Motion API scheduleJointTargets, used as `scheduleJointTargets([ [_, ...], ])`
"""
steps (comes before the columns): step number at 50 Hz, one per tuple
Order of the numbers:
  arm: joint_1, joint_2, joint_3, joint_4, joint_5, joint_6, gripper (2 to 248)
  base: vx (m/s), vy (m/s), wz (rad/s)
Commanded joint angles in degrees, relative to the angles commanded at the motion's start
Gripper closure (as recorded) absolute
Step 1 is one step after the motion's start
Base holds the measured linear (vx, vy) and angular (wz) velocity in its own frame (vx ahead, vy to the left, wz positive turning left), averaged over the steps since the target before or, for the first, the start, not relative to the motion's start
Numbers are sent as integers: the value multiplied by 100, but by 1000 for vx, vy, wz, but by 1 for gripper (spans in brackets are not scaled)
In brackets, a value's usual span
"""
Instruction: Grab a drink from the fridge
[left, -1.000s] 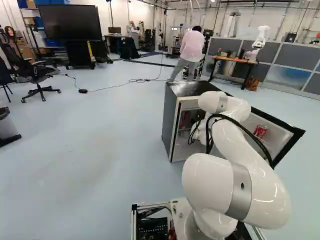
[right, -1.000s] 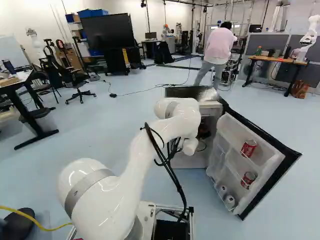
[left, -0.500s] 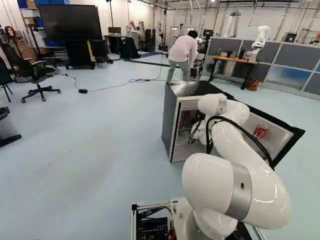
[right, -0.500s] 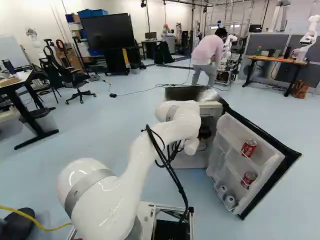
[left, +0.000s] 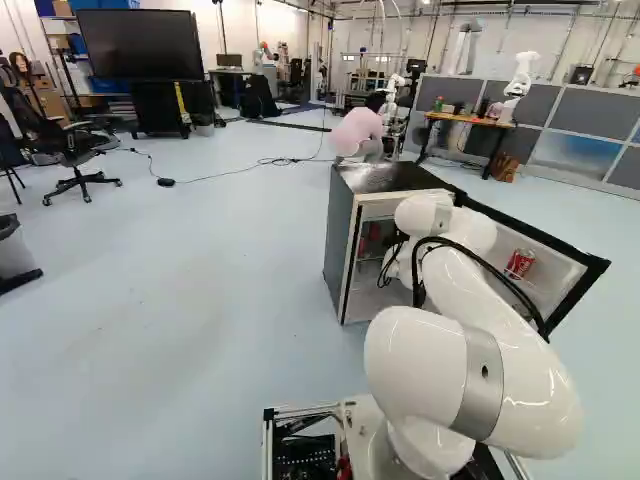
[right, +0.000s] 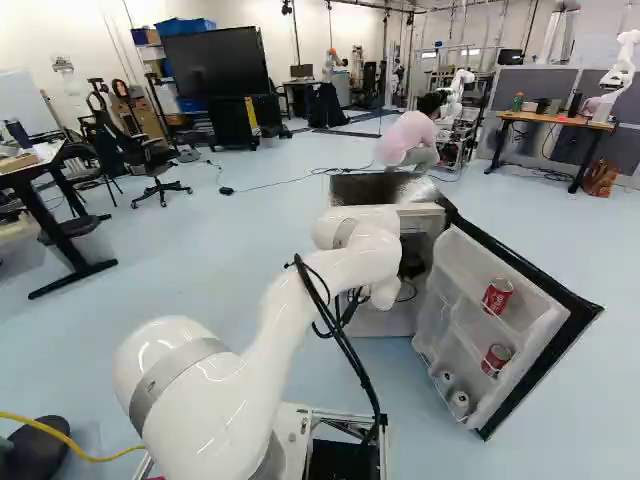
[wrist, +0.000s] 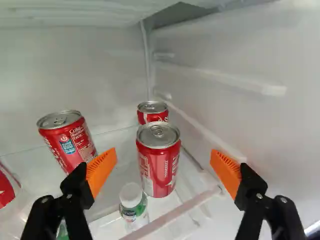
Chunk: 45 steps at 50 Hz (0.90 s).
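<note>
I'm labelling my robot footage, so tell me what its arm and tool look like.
The arm is glossy white with rounded joints and grey bands, and black cables run along its outside. The tool has two black fingers with ridged orange pads.

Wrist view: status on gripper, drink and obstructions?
Gripper open, inside fridge. Red can dead ahead, upright, ungripped. White-capped bottle close by on its near side, possibly in the way.

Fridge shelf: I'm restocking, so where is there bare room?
A shelf patch is bare between the red can ahead of the hand and the can partly behind an orange pad. Crowded: around the first can, with a white-capped bottle beside it and another can behind.
</note>
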Motion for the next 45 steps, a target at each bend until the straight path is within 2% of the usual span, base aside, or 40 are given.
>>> scheduleJointTargets([
  [27,-11,-119,-207,0,0,0,5,0,0,0],
  [28,-11,-119,-207,0,0,0,39,0,0,0],
  [33,-11,-119,-207,0,0,0,39,0,0,0],
  [34,-11,-119,-207,0,0,0,78,0,0,0],
  [38,-11,-119,-207,0,0,0,78,0,0,0],
  [39,-11,-119,-207,0,0,0,116,0,0,0],
  [43,-11,-119,-207,0,0,0,116,0,0,0],
  [44,-11,-119,-207,0,0,0,151,0,0,0],
  [45,-11,-119,-207,0,0,0,151,0,0,0],
])
